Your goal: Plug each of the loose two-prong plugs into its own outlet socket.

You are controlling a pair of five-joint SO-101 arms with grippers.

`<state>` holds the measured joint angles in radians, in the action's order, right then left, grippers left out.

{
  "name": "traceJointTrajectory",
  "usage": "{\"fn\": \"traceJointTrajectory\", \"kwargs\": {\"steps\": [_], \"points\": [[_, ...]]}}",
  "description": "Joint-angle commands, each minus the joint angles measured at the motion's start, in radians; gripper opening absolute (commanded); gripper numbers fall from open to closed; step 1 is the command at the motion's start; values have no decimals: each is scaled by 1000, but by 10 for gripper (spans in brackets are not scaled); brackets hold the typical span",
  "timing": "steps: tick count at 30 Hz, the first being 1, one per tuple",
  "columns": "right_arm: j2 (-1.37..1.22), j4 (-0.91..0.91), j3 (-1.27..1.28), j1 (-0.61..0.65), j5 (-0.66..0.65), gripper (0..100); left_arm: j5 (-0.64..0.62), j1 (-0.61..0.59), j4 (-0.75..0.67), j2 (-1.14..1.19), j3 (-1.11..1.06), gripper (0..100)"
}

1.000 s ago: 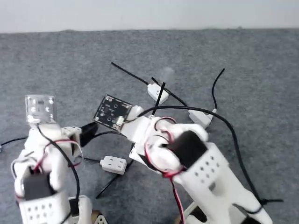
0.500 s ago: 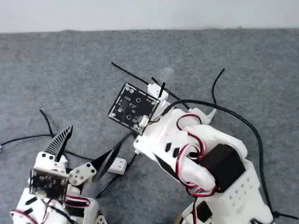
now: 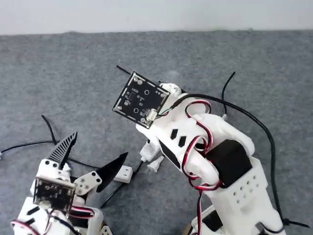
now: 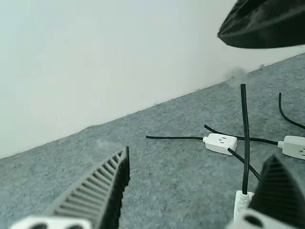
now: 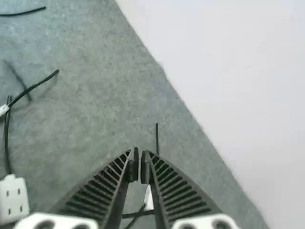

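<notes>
Lying flat, slots upward, outlet socket (image 3: 125, 173) beside spread left hand (image 3: 100, 145)

White outlet socket (image 3: 123, 173) flat at lower centre, black cord (image 3: 113, 192) attached. Small white plug (image 3: 155, 164) just right of it. Second socket (image 3: 172, 88) upper centre, partly hidden

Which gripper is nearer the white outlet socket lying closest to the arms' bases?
Left. The left gripper, open, has one fingertip right beside the outlet socket. The right gripper, shut, is farther off, out toward the wall.
</notes>
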<state>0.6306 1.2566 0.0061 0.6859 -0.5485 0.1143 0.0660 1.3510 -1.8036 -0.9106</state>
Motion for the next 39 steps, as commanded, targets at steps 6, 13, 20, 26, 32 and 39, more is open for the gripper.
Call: {"fn": "traceJointTrajectory", "kwargs": {"steps": [6, 13, 20, 26, 32, 39], "points": [[-21, 283, 20, -12, 63, 12, 72, -104, -43, -14, -174, 414], [-30, 133, 344, -10, 161, 47, -26, -241, -104, -12, -272, 414], [-30, 27, 580, 13, 175, 106, -104, -247, -140, -12, -355, 414], [-30, -38, 720, 13, 172, 101, -117, -247, -183, -12, -415, 414], [-30, -136, 825, 13, 167, 103, -114, -247, -230, -12, -472, 414], [-31, -265, 954, 54, 169, 104, -117, -247, -272, -12, -516, 414]]}}
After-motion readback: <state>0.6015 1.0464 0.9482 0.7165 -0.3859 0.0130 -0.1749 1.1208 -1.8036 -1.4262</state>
